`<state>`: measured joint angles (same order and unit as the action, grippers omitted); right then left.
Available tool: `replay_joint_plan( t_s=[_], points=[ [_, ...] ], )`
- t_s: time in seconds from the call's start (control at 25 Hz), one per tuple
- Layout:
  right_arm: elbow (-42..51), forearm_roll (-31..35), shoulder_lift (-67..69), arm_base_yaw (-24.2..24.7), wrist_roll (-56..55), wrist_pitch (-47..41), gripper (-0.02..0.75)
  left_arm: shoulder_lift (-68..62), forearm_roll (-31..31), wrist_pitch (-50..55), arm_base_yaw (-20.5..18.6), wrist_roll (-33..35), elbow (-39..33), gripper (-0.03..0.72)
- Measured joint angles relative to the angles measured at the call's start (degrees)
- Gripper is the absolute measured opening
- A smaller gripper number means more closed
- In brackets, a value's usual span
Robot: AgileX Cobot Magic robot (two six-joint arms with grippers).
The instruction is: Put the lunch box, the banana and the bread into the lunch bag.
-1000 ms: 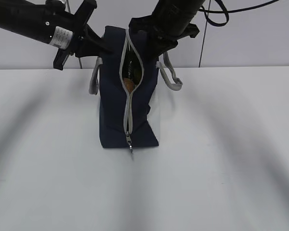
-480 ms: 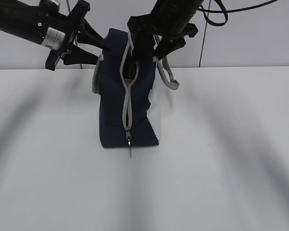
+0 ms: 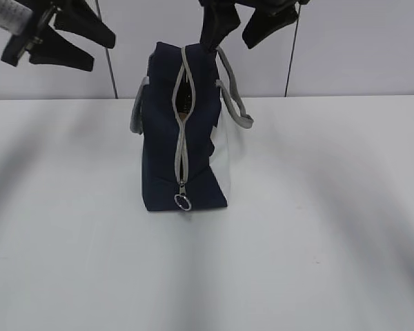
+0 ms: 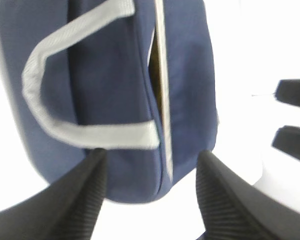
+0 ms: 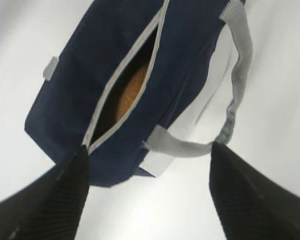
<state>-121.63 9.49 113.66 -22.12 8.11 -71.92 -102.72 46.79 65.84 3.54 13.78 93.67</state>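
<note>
The navy lunch bag [image 3: 162, 148] stands on the white table with its grey zipper partly open at the top and its ring pull [image 3: 183, 202] low at the front. The golden-brown bread [image 5: 130, 95] shows inside through the opening. The lunch box and banana are hidden. My left gripper [image 3: 79, 41] is open and empty, up at the far left, clear of the bag; the left wrist view shows the bag [image 4: 110, 95] beyond its jaws. My right gripper [image 3: 243, 27] is open and empty just above the bag's top right, over a grey handle [image 3: 236, 103].
The white table [image 3: 317, 207] spreads wide around the bag. A pale wall with dark vertical seams [image 3: 288, 62] stands behind. The other grey handle [image 3: 135, 114] hangs at the bag's left side.
Both grippers have let go of the bag's top and risen away, the left one swinging far left. The opening has narrowed and the ring pull has settled against the bag's front.
</note>
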Motion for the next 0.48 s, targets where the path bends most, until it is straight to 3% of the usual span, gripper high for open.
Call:
replay_joint_plan(
  t_s=[0.2, 0.48],
  points=[
    [9.77, -5.92, -8.54, -3.78, 1.15, 0.0, 0.551, 6.49, -9.82, 4.14, 0.0, -2.93, 0.0, 0.403],
    [26.61, -4.16, -21.22, -5.71, 2.48, 2.64, 0.551, 15.7, -16.4, 5.01, 2.13, -4.71, -2.37, 0.392]
  ],
)
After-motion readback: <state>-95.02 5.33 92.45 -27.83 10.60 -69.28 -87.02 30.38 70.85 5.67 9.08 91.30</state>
